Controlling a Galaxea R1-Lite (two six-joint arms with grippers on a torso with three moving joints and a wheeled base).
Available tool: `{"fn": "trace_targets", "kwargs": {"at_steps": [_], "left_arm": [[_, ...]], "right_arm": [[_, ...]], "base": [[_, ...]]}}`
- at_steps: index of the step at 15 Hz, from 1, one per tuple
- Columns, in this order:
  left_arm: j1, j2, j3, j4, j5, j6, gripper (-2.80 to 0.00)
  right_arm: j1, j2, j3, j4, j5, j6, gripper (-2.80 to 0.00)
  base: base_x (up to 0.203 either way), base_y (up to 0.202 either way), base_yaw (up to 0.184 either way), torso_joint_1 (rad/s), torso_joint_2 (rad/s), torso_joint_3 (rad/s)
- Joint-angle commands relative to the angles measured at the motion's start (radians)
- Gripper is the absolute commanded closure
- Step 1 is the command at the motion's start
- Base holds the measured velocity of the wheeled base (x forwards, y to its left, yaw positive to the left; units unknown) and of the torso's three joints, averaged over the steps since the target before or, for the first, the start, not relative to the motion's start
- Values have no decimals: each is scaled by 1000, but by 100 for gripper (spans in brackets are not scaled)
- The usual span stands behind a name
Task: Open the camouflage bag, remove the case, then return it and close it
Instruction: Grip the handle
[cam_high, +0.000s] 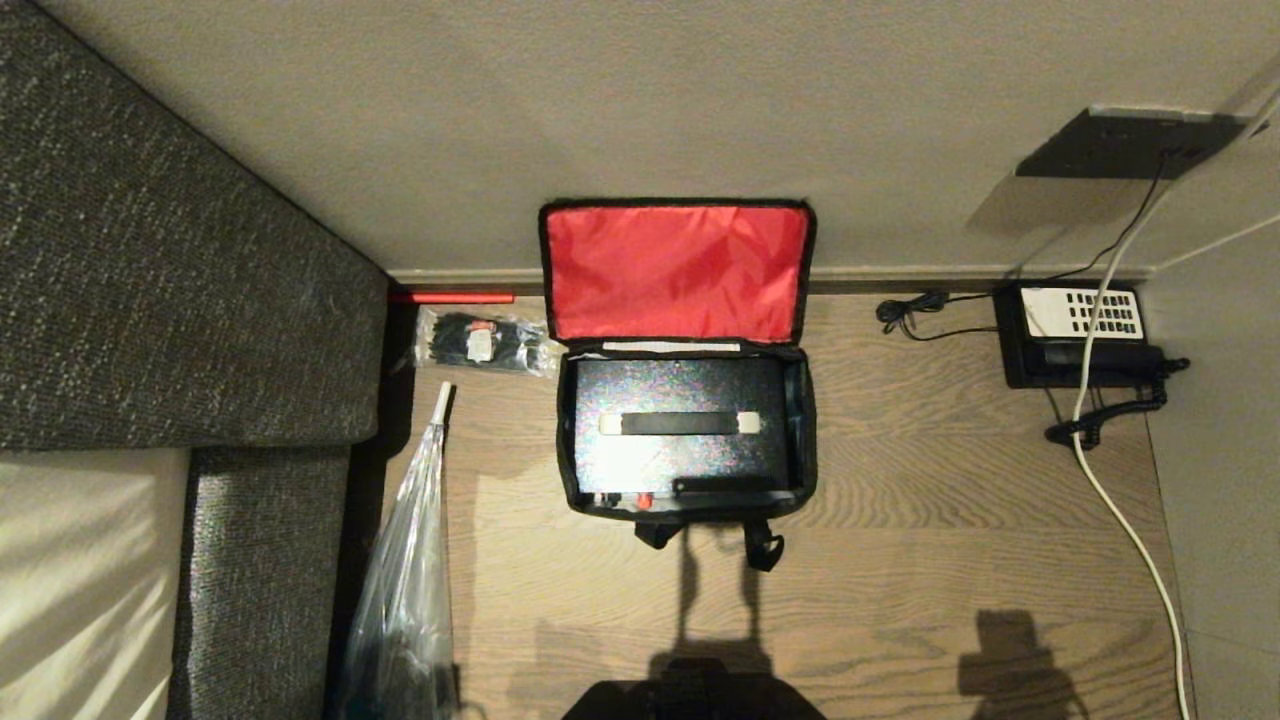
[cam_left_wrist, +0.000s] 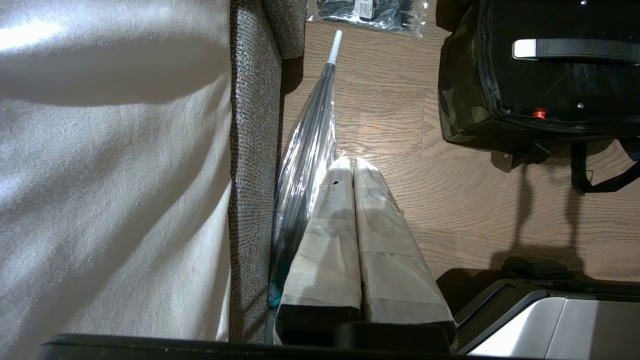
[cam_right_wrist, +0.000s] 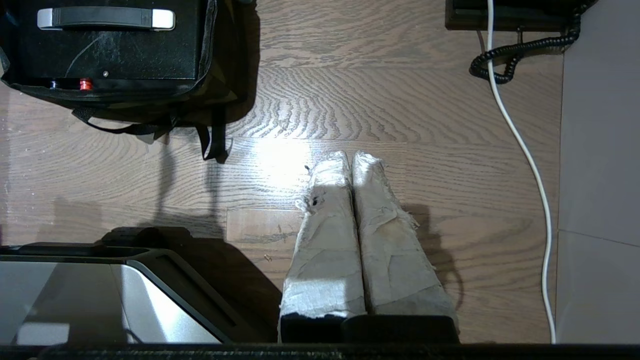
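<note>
Case (cam_high: 680, 420) in bag (cam_high: 800, 430), left gripper (cam_left_wrist: 352, 161) closed, empty

left claw (cam_left_wrist: 354, 162): 2 long fingers, wrapped in pale grey tape
right claw (cam_right_wrist: 350, 157): same wrap, frayed edges
base (cam_right_wrist: 100, 295): silver panel, blk trim

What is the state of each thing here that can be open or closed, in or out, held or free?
camouflage bag: open, red-lined lid folded back against the wall.
case: lying flat inside the bag, handle up, not held.
telephone: on the floor by the wall, handset on its cradle.
umbrella: folded, lying beside the sofa.
left claw: shut, empty, above the floor.
right claw: shut, empty, above the floor.
</note>
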Motion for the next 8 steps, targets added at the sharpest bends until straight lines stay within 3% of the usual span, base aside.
{"fn": "trace_targets", "kwargs": {"at_steps": [1, 4, 8], "left_arm": [[0, -2, 3, -1, 2, 1, 0], [0, -2, 3, -3, 2, -7, 0], [0, -2, 3, -3, 2, -6, 0]], "right_arm": [[0, 0, 0, 0, 0, -1, 0], [0, 0, 0, 0, 0, -1, 0], [0, 0, 0, 0, 0, -1, 0]], "base": [[0, 0, 0, 0, 0, 0], [0, 0, 0, 2, 1, 57], [0, 0, 0, 3, 4, 188]]}}
